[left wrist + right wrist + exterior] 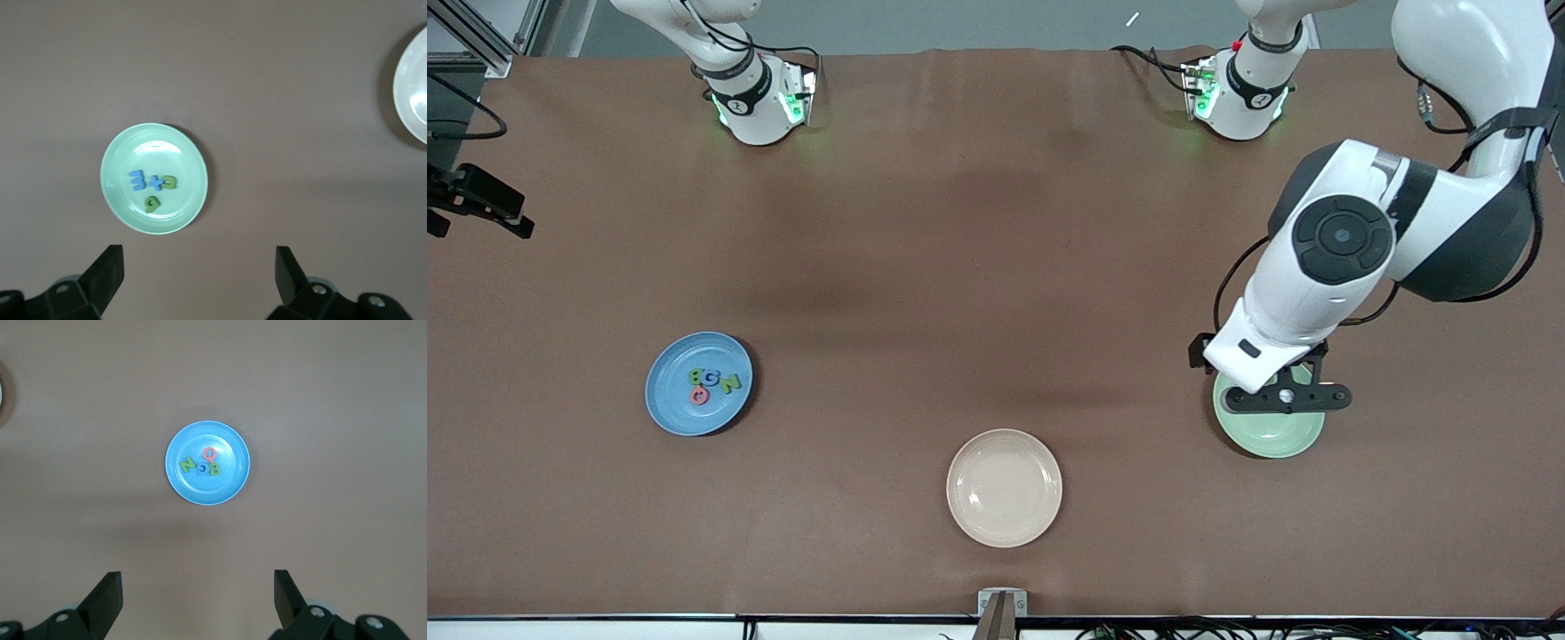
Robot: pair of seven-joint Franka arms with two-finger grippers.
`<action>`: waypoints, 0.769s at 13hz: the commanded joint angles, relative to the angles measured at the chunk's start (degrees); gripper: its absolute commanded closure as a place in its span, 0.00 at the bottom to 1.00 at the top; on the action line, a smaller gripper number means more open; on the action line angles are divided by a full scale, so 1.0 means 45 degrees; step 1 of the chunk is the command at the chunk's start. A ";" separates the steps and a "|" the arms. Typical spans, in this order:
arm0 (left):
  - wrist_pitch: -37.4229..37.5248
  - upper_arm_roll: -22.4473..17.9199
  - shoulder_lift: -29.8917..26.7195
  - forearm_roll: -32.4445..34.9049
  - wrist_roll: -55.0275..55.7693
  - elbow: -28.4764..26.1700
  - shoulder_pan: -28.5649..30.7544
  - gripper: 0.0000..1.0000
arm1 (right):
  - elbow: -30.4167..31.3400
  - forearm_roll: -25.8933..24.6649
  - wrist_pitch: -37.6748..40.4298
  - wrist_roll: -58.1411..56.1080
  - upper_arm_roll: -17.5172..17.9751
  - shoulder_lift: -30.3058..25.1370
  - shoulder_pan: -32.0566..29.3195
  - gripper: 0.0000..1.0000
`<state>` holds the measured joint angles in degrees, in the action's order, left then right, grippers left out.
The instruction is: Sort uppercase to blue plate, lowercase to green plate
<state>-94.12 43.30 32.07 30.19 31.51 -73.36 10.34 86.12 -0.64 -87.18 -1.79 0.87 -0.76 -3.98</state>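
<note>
Left gripper (pixel 1286 397) hangs over the green plate (pixel 1280 437) with its fingers (pixel 107 270) spread wide and nothing between them. From the left wrist view you look straight down on that plate (pixel 117 157), and all four lowercase letters sit in it: the blue m (pixel 138 179), the blue x (pixel 155 181) touching it, the green u (pixel 170 182) right beside the x, and the green p (pixel 153 203) a bit apart from those three.

Right gripper (pixel 197 603) shows at the far left edge of the front view, and the right wrist view has its fingers (pixel 107 590) wide apart too, empty, high over the blue plate (pixel 230 483). That plate (pixel 671 404) sits toward the right arm's end of the table and holds the uppercase bunch, all clustered near the middle: green N (pixel 732 383), blue G (pixel 711 381), green B (pixel 695 379) and the coral Q (pixel 699 396), packed tight and pretty much touching.

Between the two plates, nearer the front camera, there's a cream plate (pixel 1004 487) with nothing in it. The table (pixel 978 267) is plain brown
</note>
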 commanded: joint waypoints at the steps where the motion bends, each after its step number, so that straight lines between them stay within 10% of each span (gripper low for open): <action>1: 0.0096 -0.2601 -0.1322 -0.1916 -0.1254 -0.0046 -0.0986 0.00 | 0.0004 -0.0248 -0.0060 0.0086 0.0041 -0.0065 0.0064 0.00; 6: 0.0289 -0.7717 -0.3702 -0.5412 -0.4807 -0.0686 -0.2958 0.00 | 0.0004 -0.0248 -0.0119 0.0067 0.0041 -0.0065 0.0064 0.00; 10: 0.1381 -0.9543 -0.5832 -0.6494 -0.5263 -0.2132 -0.3625 0.00 | 0.0004 -0.0248 -0.0099 0.0086 0.0041 -0.0065 0.0064 0.00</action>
<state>-89.18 2.45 11.62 1.97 8.30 -77.08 -4.02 86.08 -0.71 -87.54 -1.79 0.93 -0.76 -3.96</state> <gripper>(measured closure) 0.000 0.000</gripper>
